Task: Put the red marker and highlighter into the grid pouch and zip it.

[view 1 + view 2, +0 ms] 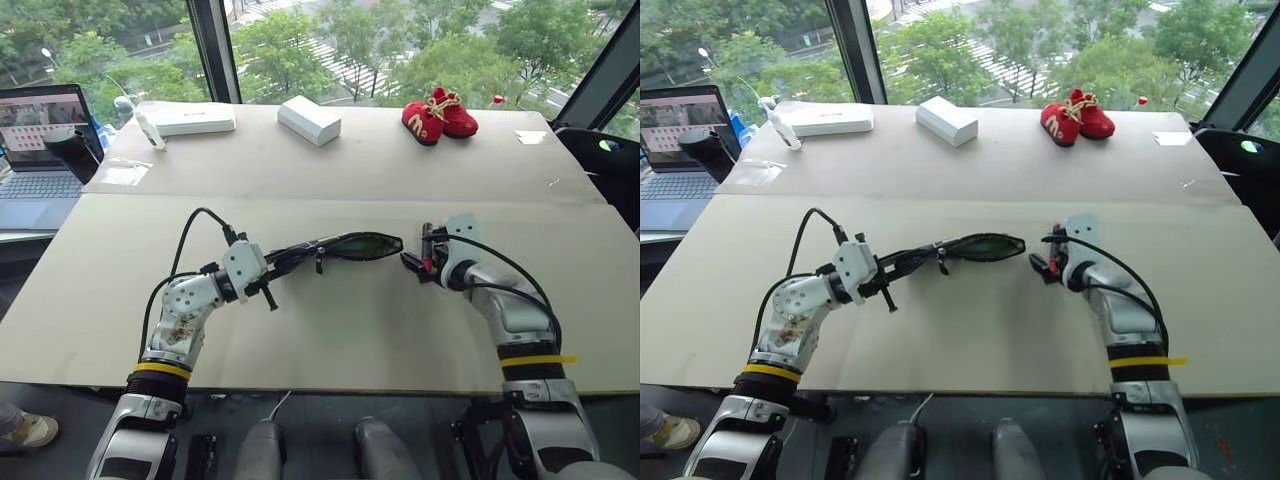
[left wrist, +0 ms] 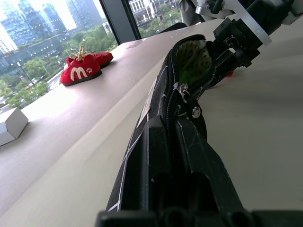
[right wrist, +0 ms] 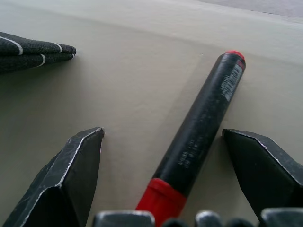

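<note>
Red marker lies on the table between my right gripper's spread fingers, long axis pointing away along them, not yet pinched. My left gripper pinches the grid pouch, mouth open, nearby.

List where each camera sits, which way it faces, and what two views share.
Left and right eye views: head, looking down over both arms at the table.
Left wrist view: along the left gripper, shut on the grid pouch.
Right wrist view: between the open right gripper fingers at the red marker.
Shared: both wrist views show the pouch.
</note>
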Robot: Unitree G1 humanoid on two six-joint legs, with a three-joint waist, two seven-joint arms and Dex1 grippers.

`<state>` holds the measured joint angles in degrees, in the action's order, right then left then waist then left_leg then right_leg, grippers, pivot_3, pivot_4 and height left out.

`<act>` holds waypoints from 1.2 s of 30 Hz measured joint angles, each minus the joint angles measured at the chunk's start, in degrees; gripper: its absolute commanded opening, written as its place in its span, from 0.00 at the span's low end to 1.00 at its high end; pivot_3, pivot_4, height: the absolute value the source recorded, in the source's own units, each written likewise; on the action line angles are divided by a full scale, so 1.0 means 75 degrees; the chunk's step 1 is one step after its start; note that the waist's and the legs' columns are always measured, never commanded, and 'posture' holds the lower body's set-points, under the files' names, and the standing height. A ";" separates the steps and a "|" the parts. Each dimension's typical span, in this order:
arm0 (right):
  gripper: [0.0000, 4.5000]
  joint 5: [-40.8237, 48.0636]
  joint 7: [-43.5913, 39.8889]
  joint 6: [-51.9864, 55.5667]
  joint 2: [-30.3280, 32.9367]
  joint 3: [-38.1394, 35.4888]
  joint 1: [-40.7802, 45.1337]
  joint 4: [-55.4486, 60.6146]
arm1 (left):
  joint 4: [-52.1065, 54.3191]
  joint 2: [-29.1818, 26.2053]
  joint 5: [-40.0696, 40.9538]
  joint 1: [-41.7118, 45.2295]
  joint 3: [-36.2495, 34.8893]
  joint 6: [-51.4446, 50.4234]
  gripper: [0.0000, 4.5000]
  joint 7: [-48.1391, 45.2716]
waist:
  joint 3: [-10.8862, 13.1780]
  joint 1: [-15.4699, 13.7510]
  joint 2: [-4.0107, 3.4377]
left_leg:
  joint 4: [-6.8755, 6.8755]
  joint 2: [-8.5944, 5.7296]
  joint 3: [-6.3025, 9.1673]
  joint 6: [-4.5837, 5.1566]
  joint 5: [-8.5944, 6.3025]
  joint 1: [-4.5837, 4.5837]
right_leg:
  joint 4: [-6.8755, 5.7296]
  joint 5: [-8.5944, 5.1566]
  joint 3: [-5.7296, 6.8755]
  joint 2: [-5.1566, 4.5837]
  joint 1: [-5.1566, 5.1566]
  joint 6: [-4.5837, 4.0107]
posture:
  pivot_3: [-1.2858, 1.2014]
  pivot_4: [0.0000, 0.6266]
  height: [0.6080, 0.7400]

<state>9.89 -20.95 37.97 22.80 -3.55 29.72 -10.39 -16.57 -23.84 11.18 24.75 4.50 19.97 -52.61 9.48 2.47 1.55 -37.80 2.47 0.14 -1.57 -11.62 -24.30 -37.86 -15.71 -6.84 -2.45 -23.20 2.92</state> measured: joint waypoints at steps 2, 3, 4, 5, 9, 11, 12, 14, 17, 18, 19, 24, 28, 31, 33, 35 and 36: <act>0.63 -0.0001 0.0033 -0.0001 -0.0004 -0.0005 -0.0099 0.0116 | 0.0000 0.0000 0.0000 -0.0002 -0.0004 0.0031 0.00 0.0021 | 0.0000 -0.0002 0.0000 | 0.0000 -0.0001 0.0000 0.0000 0.0000 0.0000 | 0.0001 0.0000 0.0000 0.0000 0.0001 0.0000 | 0.52 0.24 0.92; 0.55 -0.0001 0.0038 -0.0006 -0.0003 -0.0014 -0.0123 0.0137 | -0.0002 0.0000 -0.0001 -0.0009 -0.0012 0.0049 0.00 0.0029 | 0.0000 -0.0005 0.0001 | 0.0000 -0.0001 0.0000 0.0000 0.0000 0.0001 | 0.0002 0.0000 0.0000 -0.0001 0.0004 0.0000 | 0.52 0.24 0.92; 0.47 -0.0001 0.0040 -0.0010 0.0001 -0.0036 -0.0130 0.0137 | -0.0003 0.0000 -0.0002 -0.0014 -0.0013 0.0077 0.00 0.0032 | 0.0000 -0.0006 0.0001 | 0.0000 -0.0001 0.0000 0.0000 0.0000 0.0001 | 0.0003 0.0000 0.0000 -0.0001 0.0004 0.0001 | 0.52 0.24 0.92; 0.38 -0.0002 0.0041 -0.0017 0.0012 -0.0055 -0.0131 0.0134 | -0.0006 0.0000 -0.0003 -0.0016 -0.0013 0.0112 0.00 0.0033 | 0.0000 -0.0007 0.0001 | 0.0000 -0.0001 0.0000 0.0000 0.0000 0.0001 | 0.0003 0.0000 0.0000 -0.0001 0.0004 0.0001 | 0.52 0.24 0.92; 0.13 -0.0014 0.0042 -0.0064 0.0093 -0.0144 -0.0129 0.0077 | -0.0025 0.0000 -0.0005 -0.0016 -0.0013 0.0152 0.00 0.0036 | 0.0000 -0.0003 0.0000 | 0.0000 -0.0001 0.0000 0.0000 0.0000 0.0000 | 0.0004 0.0000 0.0000 0.0000 0.0003 0.0001 | 0.52 0.24 0.92; 0.13 -0.0036 0.0046 -0.0203 0.0129 -0.0145 -0.0111 -0.0029 | -0.0044 0.0001 -0.0006 -0.0015 -0.0013 0.0165 0.00 0.0035 | 0.0000 -0.0006 0.0001 | 0.0000 -0.0002 0.0000 0.0000 0.0000 0.0000 | 0.0004 0.0000 0.0000 -0.0001 0.0003 0.0001 | 0.52 0.24 0.92; 0.13 -0.0093 0.0048 -0.0368 0.0171 -0.0141 -0.0111 -0.0089 | -0.0059 0.0001 -0.0006 -0.0015 -0.0013 0.0171 0.00 0.0034 | 0.0000 -0.0010 0.0001 | 0.0000 -0.0003 0.0000 0.0000 0.0000 -0.0002 | 0.0004 0.0000 0.0000 -0.0002 0.0002 0.0001 | 0.52 0.24 0.92; 0.13 -0.0178 -0.0032 -0.0791 0.0340 -0.0145 -0.0092 -0.0122 | -0.0085 0.0000 -0.0006 -0.0015 -0.0013 0.0179 0.00 0.0031 | 0.0001 -0.0012 0.0000 | 0.0000 -0.0004 -0.0001 0.0000 0.0000 -0.0006 | 0.0006 -0.0001 -0.0002 -0.0003 -0.0002 0.0002 | 0.52 0.24 0.92; 0.13 -0.0168 -0.0537 -0.1667 0.0760 -0.0201 0.0174 0.0012 | -0.0151 0.0003 -0.0006 -0.0014 -0.0012 0.0181 0.00 0.0019 | 0.0001 0.0001 -0.0001 | 0.0001 -0.0003 -0.0002 0.0000 0.0000 -0.0006 | 0.0009 -0.0001 -0.0002 -0.0001 -0.0004 0.0002 | 0.52 0.24 0.92; 0.13 -0.0166 -0.0710 -0.1961 0.0907 -0.0218 0.0221 0.0134 | -0.0167 0.0007 -0.0006 -0.0013 -0.0010 0.0185 0.00 0.0013 | 0.0001 0.0002 -0.0001 | 0.0002 -0.0002 -0.0002 0.0000 0.0000 -0.0005 | 0.0010 -0.0001 -0.0002 -0.0001 -0.0005 0.0002 | 0.52 0.24 0.92; 0.13 -0.0152 -0.1164 -0.2571 0.1238 -0.0229 0.0268 0.0432 | -0.0205 0.0012 -0.0006 -0.0008 -0.0009 0.0195 0.00 0.0001 | 0.0002 0.0003 -0.0001 | 0.0005 0.0000 -0.0001 0.0000 0.0000 -0.0005 | 0.0014 -0.0001 0.0000 0.0001 -0.0004 0.0002 | 0.52 0.24 0.92; 0.13 -0.0134 -0.3273 -0.4391 0.2680 0.0233 -0.0167 0.1783 | -0.0329 0.0037 -0.0006 0.0014 -0.0001 0.0257 0.00 -0.0061 | 0.0002 -0.0016 -0.0001 | 0.0007 -0.0001 0.0000 0.0002 -0.0002 -0.0005 | 0.0030 -0.0002 0.0004 -0.0002 0.0008 0.0004 | 0.52 0.24 0.92; 0.13 -0.0575 -0.4247 -0.5223 0.3291 0.0768 -0.0550 0.1947 | -0.0356 0.0025 -0.0006 0.0012 -0.0015 0.0315 0.00 -0.0085 | 0.0003 -0.0020 0.0004 | 0.0001 -0.0003 -0.0002 0.0002 -0.0001 -0.0004 | 0.0028 0.0000 0.0000 -0.0005 0.0009 0.0006 | 0.52 0.24 0.92; 0.13 -0.0703 -0.4455 -0.5513 0.3482 0.0785 -0.0548 0.1952 | -0.0338 0.0026 -0.0006 0.0012 -0.0014 0.0314 0.00 -0.0088 | 0.0003 -0.0021 0.0004 | 0.0002 -0.0001 -0.0002 0.0002 -0.0001 -0.0004 | 0.0028 0.0000 0.0000 -0.0003 0.0006 0.0005 | 0.52 0.24 0.92; 0.13 -0.0909 -0.4529 -0.5642 0.3621 0.0799 -0.0545 0.1952 | -0.0324 0.0025 -0.0006 0.0012 -0.0014 0.0313 0.00 -0.0089 | 0.0003 -0.0023 0.0004 | 0.0002 -0.0001 -0.0001 0.0002 -0.0001 -0.0004 | 0.0029 0.0000 0.0001 -0.0003 0.0006 0.0005 | 0.52 0.24 0.92; 0.13 -0.1162 -0.4529 -0.5798 0.3660 0.0912 -0.0526 0.1942 | -0.0316 0.0025 -0.0006 0.0012 -0.0014 0.0311 0.00 -0.0090 | 0.0003 -0.0024 0.0004 | 0.0002 -0.0001 -0.0002 0.0002 -0.0001 -0.0003 | 0.0029 0.0001 0.0001 -0.0003 0.0007 0.0005 | 0.52 0.24 0.92; 0.13 -0.1244 -0.4526 -0.5858 0.3659 0.0990 -0.0525 0.1922 | -0.0314 0.0025 -0.0006 0.0012 -0.0013 0.0310 0.00 -0.0091 | 0.0003 -0.0023 0.0004 | 0.0002 -0.0001 -0.0002 0.0002 -0.0001 -0.0003 | 0.0029 0.0001 0.0001 -0.0003 0.0006 0.0005 | 0.52 0.24 0.92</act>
<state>0.56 -54.89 -5.96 50.24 3.88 25.78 4.03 -18.93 -23.65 11.13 24.84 4.40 22.30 -53.29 9.50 2.30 1.58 -37.78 2.46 0.13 -1.55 -11.63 -24.32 -37.64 -15.71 -6.83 -2.47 -23.15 2.95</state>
